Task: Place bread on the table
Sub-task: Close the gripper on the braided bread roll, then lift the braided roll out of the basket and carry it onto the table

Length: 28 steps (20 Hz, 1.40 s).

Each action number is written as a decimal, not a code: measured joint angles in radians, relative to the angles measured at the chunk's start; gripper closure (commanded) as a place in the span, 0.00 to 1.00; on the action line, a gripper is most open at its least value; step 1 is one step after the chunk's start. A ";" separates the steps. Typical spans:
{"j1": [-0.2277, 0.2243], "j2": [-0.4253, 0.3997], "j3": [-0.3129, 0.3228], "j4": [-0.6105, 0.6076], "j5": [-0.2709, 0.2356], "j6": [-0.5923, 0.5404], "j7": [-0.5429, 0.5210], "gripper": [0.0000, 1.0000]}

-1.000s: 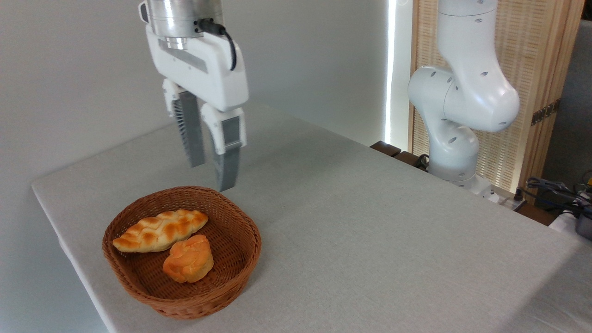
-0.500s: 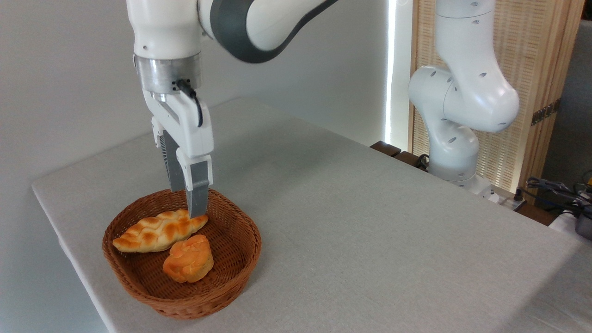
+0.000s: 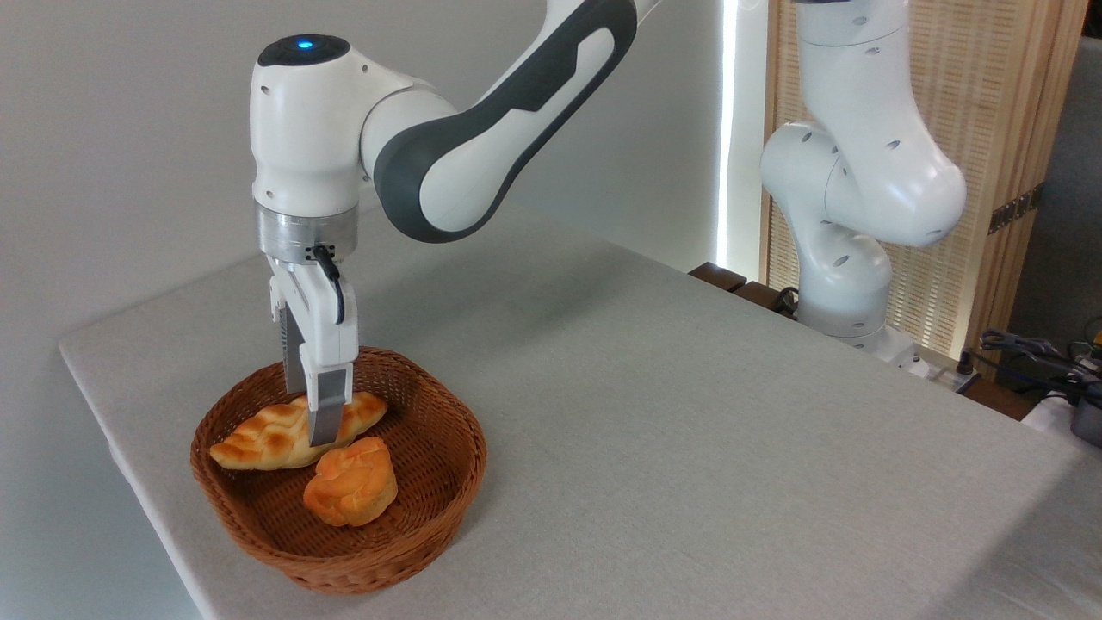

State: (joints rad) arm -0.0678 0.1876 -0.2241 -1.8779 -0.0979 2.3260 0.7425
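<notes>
The bread [image 3: 255, 440], a long braided golden-brown loaf, lies in the back half of a brown wicker basket [image 3: 463, 448] on the grey table [image 3: 689, 413]. My gripper [image 3: 312, 419] points straight down into the basket with one finger on each side of the loaf's middle. The front finger [image 3: 326, 420] covers part of the loaf, and the rear finger's tip is hidden behind it. The jaws look open around the loaf, which rests on the basket floor.
A small round orange bun [image 3: 349, 482] lies in the basket just in front of the loaf, close to the front finger. The arm's white base [image 3: 848, 258] stands at the table's far right edge. Cables and gear [image 3: 1050, 362] sit beyond it.
The gripper has come down from above the basket's far rim and shifted left, turning edge-on, so its fingers now straddle the loaf. The loaf and the bun have not moved.
</notes>
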 measured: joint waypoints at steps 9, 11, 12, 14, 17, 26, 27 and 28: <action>0.000 0.021 -0.014 -0.028 0.000 0.071 0.000 0.83; 0.000 0.021 -0.014 -0.028 0.000 0.071 0.000 0.88; 0.000 0.021 -0.014 -0.028 0.000 0.071 0.000 0.88; 0.000 0.021 -0.014 -0.028 0.000 0.071 0.000 0.88; 0.000 0.021 -0.014 -0.028 0.000 0.081 0.000 0.88; 0.007 0.008 -0.013 -0.003 -0.025 0.097 -0.002 0.85; 0.011 -0.002 -0.013 0.010 -0.060 0.096 -0.005 0.85; 0.014 -0.014 -0.011 0.020 -0.098 0.094 -0.005 0.85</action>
State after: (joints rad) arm -0.0542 0.1733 -0.2349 -1.8581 -0.1955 2.4196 0.7377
